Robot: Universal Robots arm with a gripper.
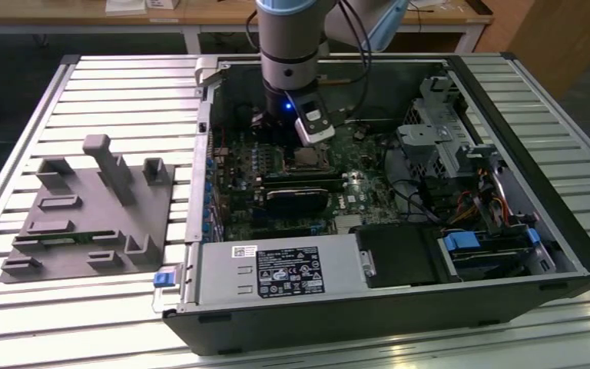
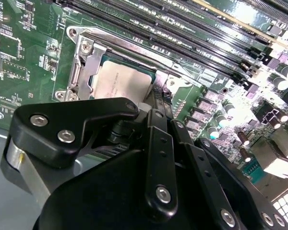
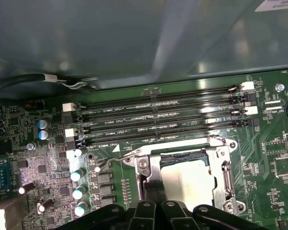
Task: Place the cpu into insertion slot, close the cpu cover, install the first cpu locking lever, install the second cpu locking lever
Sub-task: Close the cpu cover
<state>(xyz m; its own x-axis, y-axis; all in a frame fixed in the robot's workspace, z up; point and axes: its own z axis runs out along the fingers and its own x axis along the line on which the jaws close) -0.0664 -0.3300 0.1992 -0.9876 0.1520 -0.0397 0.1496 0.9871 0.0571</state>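
Open case [image 1: 377, 307] on a slatted counter [image 1: 120, 84], with the arm [image 1: 290, 46] reaching down to the green board [image 3: 269, 163]. The cpu [image 2: 119, 79] lies flat in the slot [image 3: 180, 157], just beside the long memory slots [image 3: 158, 117]. Its pale metal top shows through the square opening of the cover [image 2: 86, 64], which appears to lie down over the chip's edges. A thin wire lever [image 3: 113, 159] runs along the side of the slot nearest the memory slots, its bent end standing just off one corner; whether it is latched cannot be told. The jaws stand narrow, the two black fingers [image 3: 147, 191] side by side with nothing visible between them, at the cover's edge; whether they touch it cannot be told. Handling, as judged: the cpu is light, thin and rigid, with a smooth top that offers little friction and an underside likely to be delicate, so it is best taken by two opposite edges and kept level. With the cover over it, those edges are shut away and only the top is free. The cover is stiff sheet metal that probably swings on a hinge and suits a push on its flat frame. The lever is springy wire, slim and apt to slip, and is best taken at its bent end.
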